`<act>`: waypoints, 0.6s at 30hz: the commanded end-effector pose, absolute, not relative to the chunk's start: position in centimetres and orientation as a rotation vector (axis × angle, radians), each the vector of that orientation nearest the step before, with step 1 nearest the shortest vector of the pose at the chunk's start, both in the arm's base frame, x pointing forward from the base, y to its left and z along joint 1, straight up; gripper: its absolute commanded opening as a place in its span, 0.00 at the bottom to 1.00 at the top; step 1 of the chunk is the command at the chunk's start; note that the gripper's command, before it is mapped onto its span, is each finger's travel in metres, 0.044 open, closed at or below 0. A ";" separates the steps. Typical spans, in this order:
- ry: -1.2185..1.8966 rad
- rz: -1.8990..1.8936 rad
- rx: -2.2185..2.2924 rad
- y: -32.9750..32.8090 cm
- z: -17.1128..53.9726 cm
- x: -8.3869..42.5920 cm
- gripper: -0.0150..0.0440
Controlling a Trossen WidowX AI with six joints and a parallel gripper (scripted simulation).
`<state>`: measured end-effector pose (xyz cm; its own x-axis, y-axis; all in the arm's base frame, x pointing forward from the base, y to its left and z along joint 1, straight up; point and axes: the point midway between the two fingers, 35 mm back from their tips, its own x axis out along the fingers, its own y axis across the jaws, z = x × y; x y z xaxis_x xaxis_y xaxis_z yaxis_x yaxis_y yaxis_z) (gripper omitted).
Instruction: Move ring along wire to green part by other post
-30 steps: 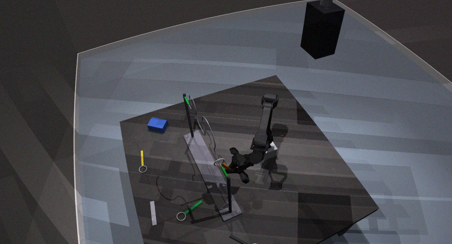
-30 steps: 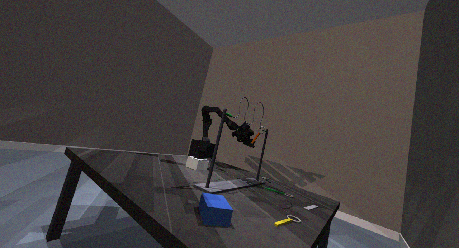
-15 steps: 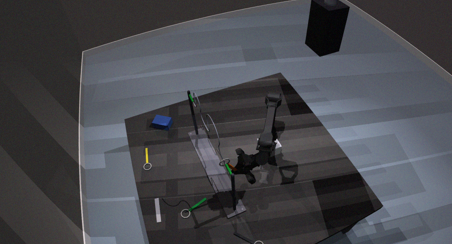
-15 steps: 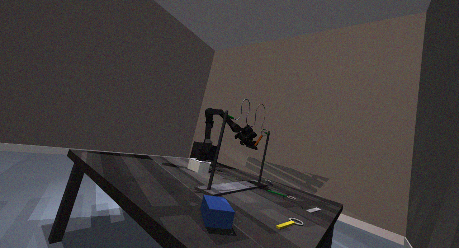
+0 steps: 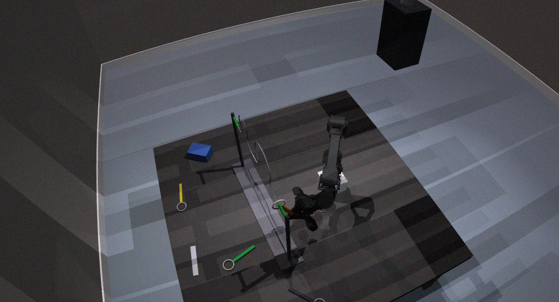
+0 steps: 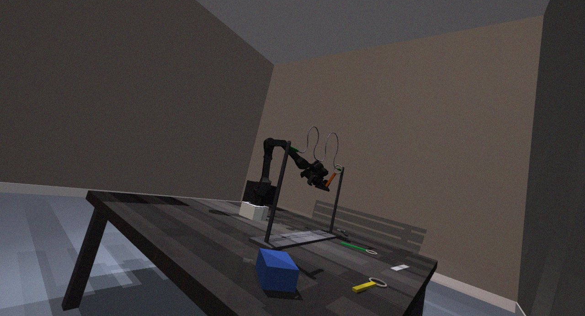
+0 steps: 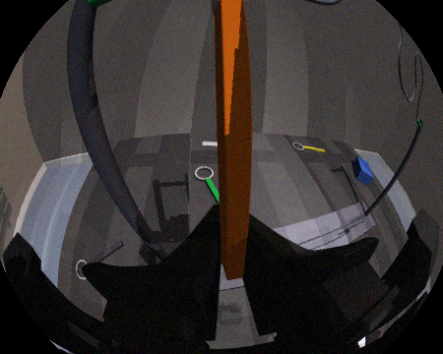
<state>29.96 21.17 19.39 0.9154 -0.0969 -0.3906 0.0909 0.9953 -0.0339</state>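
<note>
The ring (image 5: 273,205) (image 6: 334,169) hangs around the wire at the inner end of the near green part (image 5: 283,211), beside the near post (image 5: 288,237) (image 6: 337,203) (image 7: 84,74). My gripper (image 5: 292,214) (image 6: 327,186) (image 7: 224,210) is shut on the orange handle (image 5: 288,210) (image 6: 331,179) (image 7: 235,197), which slopes up to the ring. The ring is out of clear sight in the wrist view. The grey wire (image 5: 269,171) (image 6: 313,127) loops across to the far green part (image 5: 235,122) (image 6: 293,149) at the far post (image 5: 237,144) (image 6: 278,191) (image 7: 394,182). Exact ring clearance cannot be told.
A blue block (image 5: 199,152) (image 6: 277,270) (image 7: 362,171) lies beyond the far post. A yellow-handled ring tool (image 5: 181,192) (image 6: 364,286), a green-handled one (image 5: 243,253) (image 6: 354,246) and a white strip (image 5: 194,260) (image 6: 400,267) lie on the table. A white box (image 6: 253,211) stands by the arm's base.
</note>
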 end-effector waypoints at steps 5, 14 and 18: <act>0.397 -0.098 -0.007 22.2 19.7 30.0 0.00; 0.396 -0.098 -0.006 23.0 19.7 30.0 0.00; 0.396 -0.098 -0.006 23.0 19.3 30.0 0.00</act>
<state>29.91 22.78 19.35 0.9159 -0.0948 -0.3900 0.0892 0.9955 -0.0325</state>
